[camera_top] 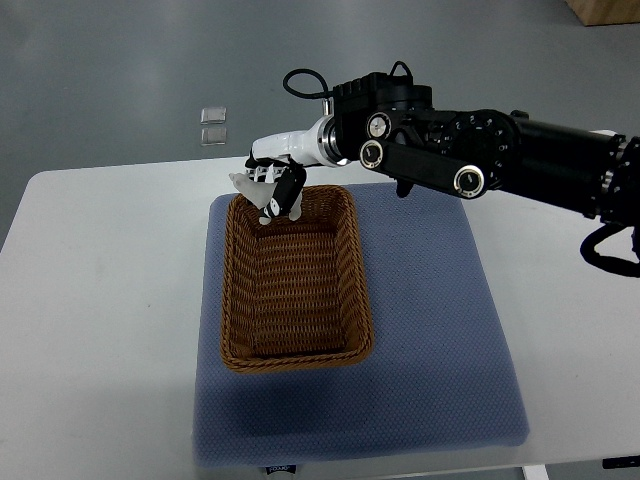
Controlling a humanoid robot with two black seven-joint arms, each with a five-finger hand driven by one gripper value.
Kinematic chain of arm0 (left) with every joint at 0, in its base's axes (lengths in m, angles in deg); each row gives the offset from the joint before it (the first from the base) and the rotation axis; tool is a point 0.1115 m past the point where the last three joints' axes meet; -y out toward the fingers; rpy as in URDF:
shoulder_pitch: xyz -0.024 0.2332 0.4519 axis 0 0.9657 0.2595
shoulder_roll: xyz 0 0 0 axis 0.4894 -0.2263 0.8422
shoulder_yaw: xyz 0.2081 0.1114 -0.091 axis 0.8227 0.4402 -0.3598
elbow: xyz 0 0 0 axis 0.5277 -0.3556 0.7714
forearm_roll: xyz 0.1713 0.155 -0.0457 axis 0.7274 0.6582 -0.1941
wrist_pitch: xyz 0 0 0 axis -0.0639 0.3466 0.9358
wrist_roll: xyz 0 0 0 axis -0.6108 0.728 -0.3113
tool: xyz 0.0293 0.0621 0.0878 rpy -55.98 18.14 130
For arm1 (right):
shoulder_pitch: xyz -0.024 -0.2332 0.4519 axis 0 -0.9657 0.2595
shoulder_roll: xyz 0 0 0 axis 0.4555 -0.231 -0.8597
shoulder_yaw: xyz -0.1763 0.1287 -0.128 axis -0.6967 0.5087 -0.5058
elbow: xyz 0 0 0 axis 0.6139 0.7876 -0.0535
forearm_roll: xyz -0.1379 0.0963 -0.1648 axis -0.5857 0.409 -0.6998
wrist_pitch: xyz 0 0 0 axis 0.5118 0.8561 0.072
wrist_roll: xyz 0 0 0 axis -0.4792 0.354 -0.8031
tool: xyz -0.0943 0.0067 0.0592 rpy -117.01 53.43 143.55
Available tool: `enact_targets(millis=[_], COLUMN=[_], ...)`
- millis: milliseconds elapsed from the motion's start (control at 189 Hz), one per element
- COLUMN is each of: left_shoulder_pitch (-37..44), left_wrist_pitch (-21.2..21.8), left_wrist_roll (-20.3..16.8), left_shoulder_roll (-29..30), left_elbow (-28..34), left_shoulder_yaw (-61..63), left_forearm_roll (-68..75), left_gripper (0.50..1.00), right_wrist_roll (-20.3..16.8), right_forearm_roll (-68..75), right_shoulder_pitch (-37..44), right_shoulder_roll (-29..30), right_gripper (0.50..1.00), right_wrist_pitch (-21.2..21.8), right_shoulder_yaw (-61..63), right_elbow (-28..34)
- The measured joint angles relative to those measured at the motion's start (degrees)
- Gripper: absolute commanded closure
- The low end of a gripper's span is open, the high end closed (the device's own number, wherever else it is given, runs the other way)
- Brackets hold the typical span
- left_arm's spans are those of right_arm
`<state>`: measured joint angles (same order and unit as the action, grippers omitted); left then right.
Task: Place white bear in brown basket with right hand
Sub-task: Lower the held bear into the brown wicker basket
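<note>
The brown wicker basket lies lengthwise on a blue mat and holds nothing. My right arm reaches in from the right edge, and its white-and-black right hand hangs over the basket's far left corner. The fingers curl down around a small pale object, the white bear. A large part of the bear shows at the hand's left side and below the fingertips; the fingers hide the rest. The bear is held above the rim, not inside the basket.
The mat sits on a white table whose far edge runs just behind the basket. Grey floor lies beyond, with two small clear squares on it. A wooden box corner shows at the top right.
</note>
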<state>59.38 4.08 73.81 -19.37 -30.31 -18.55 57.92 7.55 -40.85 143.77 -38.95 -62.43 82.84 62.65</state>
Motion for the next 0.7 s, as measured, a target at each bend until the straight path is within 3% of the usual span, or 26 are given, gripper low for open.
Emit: enact_targets(millis=[318, 700], left_shoulder_pitch=[0.00, 0.00], left_wrist_pitch=[0.00, -0.03], left_wrist_roll=[0.00, 0.00], left_shoulder_roll=[0.00, 0.00], left_elbow=[0.06, 0.02], left_shoulder_yaw=[0.14, 0.17], left_forearm_roll=[-0.04, -0.05], left_gripper=[0.500, 0.500], right_wrist_roll=[0.04, 0.60], right_forearm_roll=[-0.43, -0.49], right_shoulder_pitch=[-5.69, -8.77], right_shoulder_roll=[0.45, 0.46], right_gripper=[1.000, 1.000], right_wrist_pitch=[-2.76, -3.22], right_shoulder_yaw=[0.00, 0.21], right_elbow=[-1.45, -1.61])
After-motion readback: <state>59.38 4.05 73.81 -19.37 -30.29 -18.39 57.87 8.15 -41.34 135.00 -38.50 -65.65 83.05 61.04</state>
